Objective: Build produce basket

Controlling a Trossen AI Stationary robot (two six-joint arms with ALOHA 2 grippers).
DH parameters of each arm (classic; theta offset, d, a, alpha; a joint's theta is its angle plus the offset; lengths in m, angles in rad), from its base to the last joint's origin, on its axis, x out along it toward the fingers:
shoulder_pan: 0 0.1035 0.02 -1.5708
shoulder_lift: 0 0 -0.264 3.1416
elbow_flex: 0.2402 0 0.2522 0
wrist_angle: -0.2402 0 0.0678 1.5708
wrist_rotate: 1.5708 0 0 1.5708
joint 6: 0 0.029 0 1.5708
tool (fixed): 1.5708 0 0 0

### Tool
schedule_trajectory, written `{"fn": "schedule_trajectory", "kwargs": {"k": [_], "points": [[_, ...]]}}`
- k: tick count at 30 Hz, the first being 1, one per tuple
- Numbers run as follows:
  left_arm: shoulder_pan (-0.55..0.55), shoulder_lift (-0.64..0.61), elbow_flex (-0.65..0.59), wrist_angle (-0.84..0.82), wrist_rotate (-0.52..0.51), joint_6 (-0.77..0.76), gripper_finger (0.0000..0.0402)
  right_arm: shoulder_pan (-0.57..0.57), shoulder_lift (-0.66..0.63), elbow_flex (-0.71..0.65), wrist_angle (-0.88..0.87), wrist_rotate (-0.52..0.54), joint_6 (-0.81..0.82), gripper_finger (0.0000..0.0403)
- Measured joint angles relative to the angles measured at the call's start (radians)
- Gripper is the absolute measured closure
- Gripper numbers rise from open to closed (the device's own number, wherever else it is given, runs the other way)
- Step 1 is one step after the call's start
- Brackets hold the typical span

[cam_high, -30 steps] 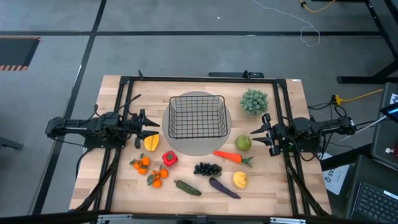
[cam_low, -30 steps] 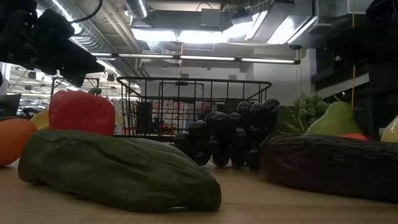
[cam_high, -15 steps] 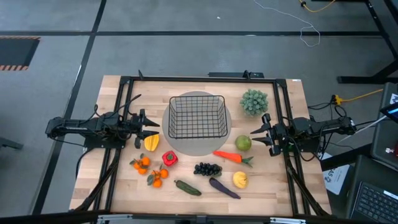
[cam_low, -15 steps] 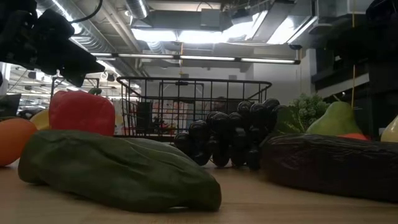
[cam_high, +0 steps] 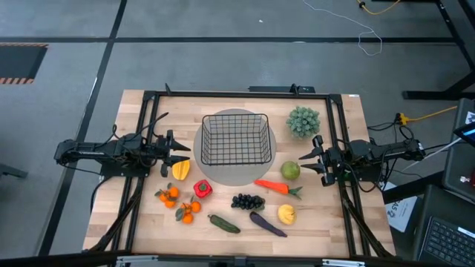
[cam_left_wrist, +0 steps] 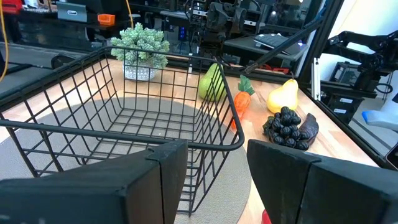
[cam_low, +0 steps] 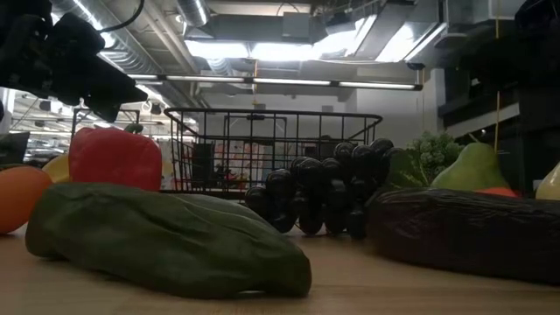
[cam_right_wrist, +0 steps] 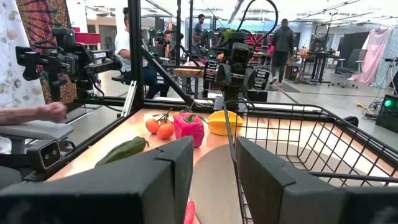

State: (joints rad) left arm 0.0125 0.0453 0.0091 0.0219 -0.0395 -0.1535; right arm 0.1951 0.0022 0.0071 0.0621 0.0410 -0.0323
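The black wire basket (cam_high: 235, 139) stands on a grey round disc (cam_high: 256, 176) at the table's far middle. The produce lies loose on the wood in front of it: a yellow piece (cam_high: 180, 170), red pepper (cam_high: 202, 188), tangerines (cam_high: 168, 195), cucumber (cam_high: 223, 223), grapes (cam_high: 247, 201), eggplant (cam_high: 267, 224), yellow pear, carrot (cam_high: 273, 187) and green pear (cam_high: 290, 170). My left gripper (cam_high: 182, 152) hovers level, left of the basket, open and with nothing between its fingers (cam_left_wrist: 217, 162). My right gripper (cam_high: 306, 159) hovers level, right of the basket by the green pear, open and with nothing in it (cam_right_wrist: 214, 168).
A pale-green bushy plant (cam_high: 303, 121) stands at the far right. Black frame rails (cam_high: 145, 133) run along both sides of the table. Beyond the table, people and another arm rig (cam_right_wrist: 68, 59) show in the room; a hand (cam_right_wrist: 50, 112) rests at the side.
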Motion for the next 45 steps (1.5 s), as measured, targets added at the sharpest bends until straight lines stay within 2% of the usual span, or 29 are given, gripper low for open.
{"fn": "schedule_trajectory", "kwargs": {"k": [25,34,45], "points": [[0.0,0.0,0.0,-0.004,0.0,0.0,0.0245,0.0,0.0,0.0,0.0,0.0,0.001,0.0281],[0.0,0.0,0.0,0.061,0.0,0.007,0.0245,0.0,0.0,0.0,0.0,0.0,0.002,0.0281],[0.0,0.0,0.0,0.062,-0.007,0.006,0.0245,0.0,0.0,0.0,0.0,0.0,0.001,0.0281]]}}
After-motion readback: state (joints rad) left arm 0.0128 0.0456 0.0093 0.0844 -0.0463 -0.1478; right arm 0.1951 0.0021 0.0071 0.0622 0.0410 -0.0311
